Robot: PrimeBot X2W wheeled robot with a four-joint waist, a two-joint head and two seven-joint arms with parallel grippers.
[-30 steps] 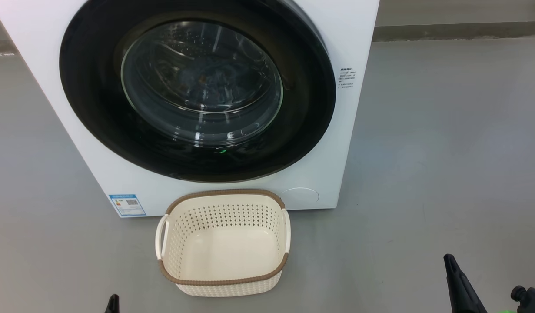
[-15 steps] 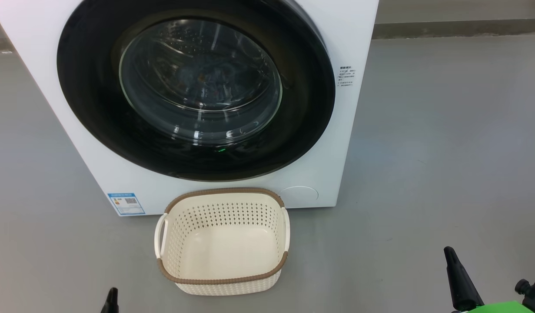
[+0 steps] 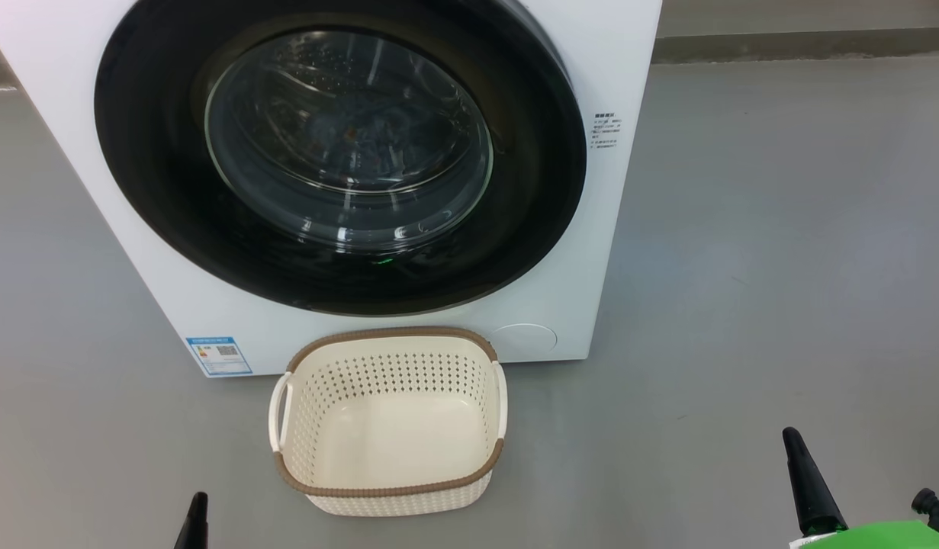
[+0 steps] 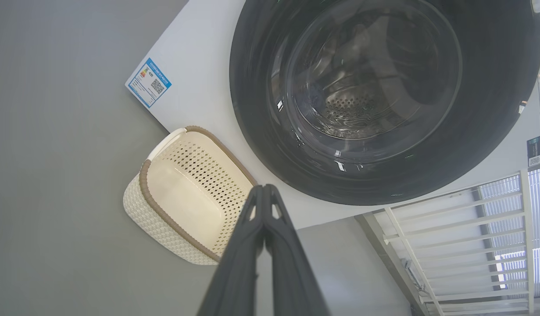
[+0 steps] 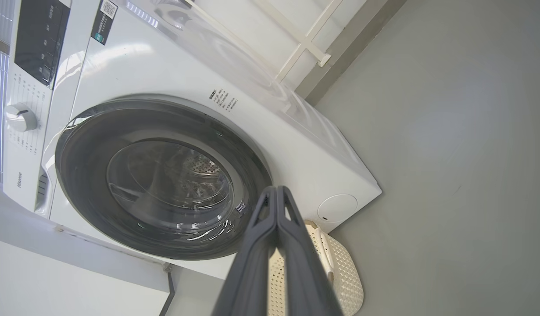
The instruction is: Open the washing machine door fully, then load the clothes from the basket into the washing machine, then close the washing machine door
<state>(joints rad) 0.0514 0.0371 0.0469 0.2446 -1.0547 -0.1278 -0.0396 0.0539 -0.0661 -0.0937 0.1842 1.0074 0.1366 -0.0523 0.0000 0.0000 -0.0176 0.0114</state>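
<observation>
At the lower left of the head view the left gripper (image 3: pixel 197 518) stands a little higher than a second ago, its fingers pressed together and holding nothing. The whole scene has slid slightly, so the camera has moved too. The washing machine (image 3: pixel 614 229), its blue label (image 3: pixel 219 356) and the basket (image 3: pixel 393 334) on the floor, touching the machine's front, keep their places. The washing machine door (image 3: pixel 156 191) lies shut. Behind its glass a dim bluish shape with an orange spot may be the clothes (image 3: pixel 355 141); it is too murky to be sure. At the lower right the right gripper (image 3: pixel 794 446), likewise closed and holding nothing, has turned, and a green part (image 3: pixel 873 536) has come into view. The left wrist view adds a white railing (image 4: pixel 458 228); the right wrist view adds a control knob (image 5: pixel 20 117).
</observation>
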